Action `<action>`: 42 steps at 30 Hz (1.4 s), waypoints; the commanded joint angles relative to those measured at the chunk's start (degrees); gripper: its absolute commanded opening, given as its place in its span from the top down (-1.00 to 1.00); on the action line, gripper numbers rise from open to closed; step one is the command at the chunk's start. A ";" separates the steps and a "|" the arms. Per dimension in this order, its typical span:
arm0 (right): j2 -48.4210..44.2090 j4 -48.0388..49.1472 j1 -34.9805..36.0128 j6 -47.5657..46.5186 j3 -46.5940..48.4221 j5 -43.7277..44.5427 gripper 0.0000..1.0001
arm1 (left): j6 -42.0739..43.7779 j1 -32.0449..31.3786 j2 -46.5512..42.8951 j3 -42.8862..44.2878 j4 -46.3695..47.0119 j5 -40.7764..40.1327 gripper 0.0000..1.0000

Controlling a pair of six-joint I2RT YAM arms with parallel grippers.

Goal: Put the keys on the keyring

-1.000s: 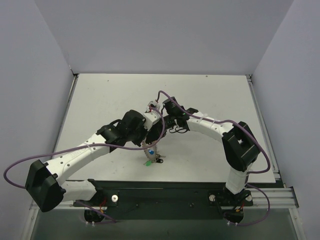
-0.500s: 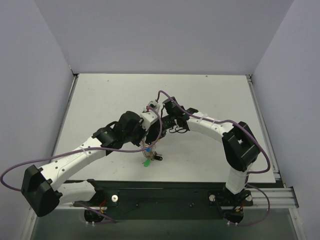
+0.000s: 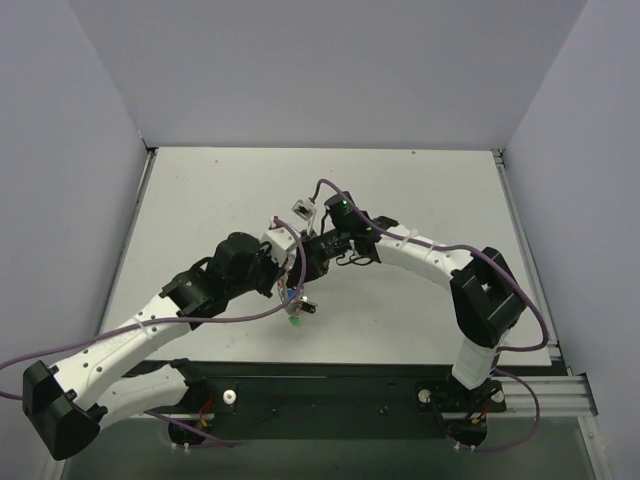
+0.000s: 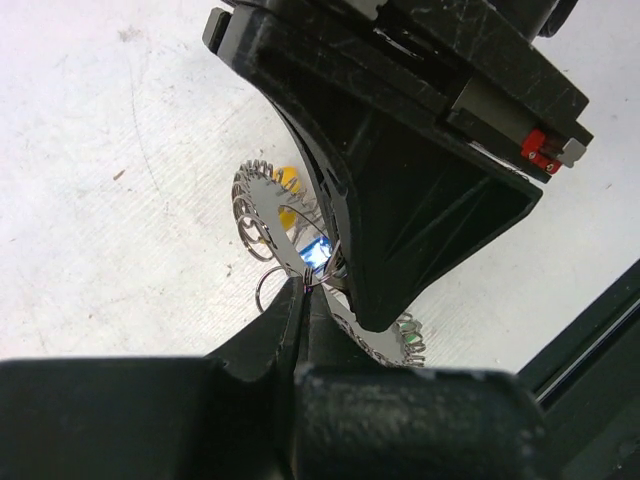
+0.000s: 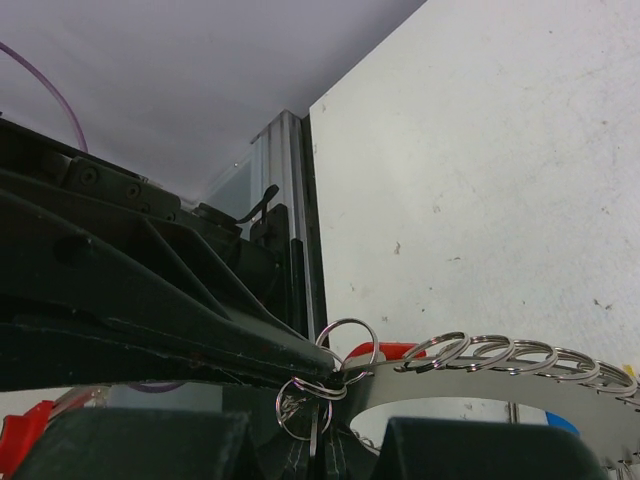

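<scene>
The keyring (image 4: 252, 203) is a silver band fringed with small split rings, held up over the table between both grippers. Coloured key heads hang on it: blue (image 4: 318, 252), yellow (image 4: 286, 180) and green (image 4: 410, 342). My left gripper (image 4: 306, 288) is shut, its tips pinching a small split ring at the keyring's edge. My right gripper (image 5: 328, 445) is shut on the keyring's band (image 5: 500, 375) from the other side. In the top view the two grippers meet tip to tip, left (image 3: 297, 272) and right (image 3: 308, 262), with the keyring (image 3: 294, 300) dangling below them. The key blades are hidden.
The white table (image 3: 200, 200) lies under the arms, with grey walls on three sides. A black and aluminium rail (image 3: 350, 385) runs along the near edge. Purple cables loop off both arms.
The left gripper has shut on a ring of the keyring. The left arm has drawn back to the left and nearer, and the hanging bundle has shifted slightly left. The right arm barely moved.
</scene>
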 commanded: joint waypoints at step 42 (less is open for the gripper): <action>-8.22 -1.65 -0.45 -0.48 -2.16 -4.79 1.00 | -7.14 0.19 -24.84 -6.95 30.26 13.16 1.00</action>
